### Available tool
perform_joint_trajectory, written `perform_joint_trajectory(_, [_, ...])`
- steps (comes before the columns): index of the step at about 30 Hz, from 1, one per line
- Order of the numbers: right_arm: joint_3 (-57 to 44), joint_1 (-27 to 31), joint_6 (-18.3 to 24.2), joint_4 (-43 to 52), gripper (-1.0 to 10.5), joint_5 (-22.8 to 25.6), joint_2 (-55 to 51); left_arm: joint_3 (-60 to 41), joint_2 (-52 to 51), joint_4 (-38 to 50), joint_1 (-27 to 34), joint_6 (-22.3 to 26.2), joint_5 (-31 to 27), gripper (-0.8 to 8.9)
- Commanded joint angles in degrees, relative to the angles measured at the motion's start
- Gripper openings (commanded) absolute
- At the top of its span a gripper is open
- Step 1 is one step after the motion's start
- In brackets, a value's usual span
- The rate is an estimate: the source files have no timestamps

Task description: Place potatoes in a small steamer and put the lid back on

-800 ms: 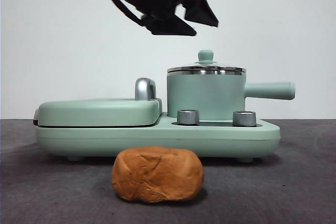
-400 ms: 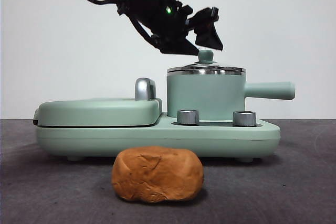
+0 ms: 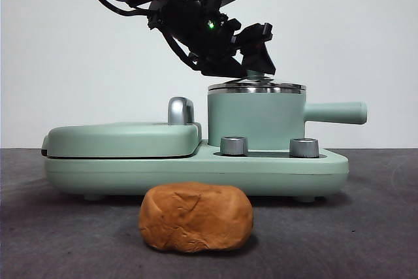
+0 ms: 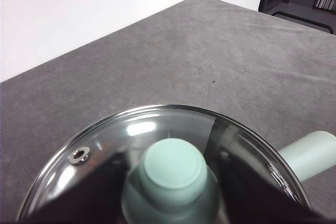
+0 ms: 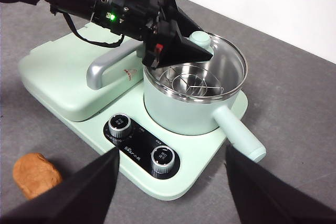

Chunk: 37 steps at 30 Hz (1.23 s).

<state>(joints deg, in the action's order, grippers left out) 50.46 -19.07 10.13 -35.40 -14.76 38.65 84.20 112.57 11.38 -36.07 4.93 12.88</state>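
Progress: early; nothing moved yet, all three steps left.
Lid (image 3: 256,85): seated on the small steamer (image 3: 256,117), knob (image 4: 174,163) uppermost.
Potato (image 3: 196,217): on the desk (image 3: 379,227), in front of the small steamer's base, well apart from the pot.
Left gripper (image 5: 181,43): down at the knob, one jaw on either side; spread wider than the knob, contact not discernible, no grip judged yet.
Right gripper (image 5: 170,182): hanging above the desk, off the small steamer's dial side; jaws wide, holding nothing.
Next: lid off, potato in, lid back.
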Motion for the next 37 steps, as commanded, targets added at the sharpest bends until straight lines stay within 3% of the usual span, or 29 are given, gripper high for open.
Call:
perform_joint_trajectory(1, [1.03,-0.24,-0.76,-0.24,3.2,0.11,0.22,1.60,1.40,0.44,-0.26,0.52,-0.26,0.67])
perform_joint_trajectory(4, [1.03,-0.24,-0.74,-1.40,3.2,0.31,0.22,1.60,1.40,0.44,-0.26,0.61,-1.16,0.06])
perform_joint_trajectory(24, [1.03,-0.24,-0.74,-2.99,3.2,0.26,0.22,1.60,-8.83,-2.51,-0.26,1.92,-1.46,0.06])
perform_joint_trajectory(32, [1.03,-0.26,-0.63,-3.02,3.2,0.24,0.24,1.57,-18.12,-14.97,-0.26,1.44,-3.26,0.10])
perform_joint_trajectory(37, [1.01,-0.33,1.73,-3.52,3.2,-0.44,0.70,1.07,-23.89,-23.26,-0.26,1.46,-3.23,0.11])
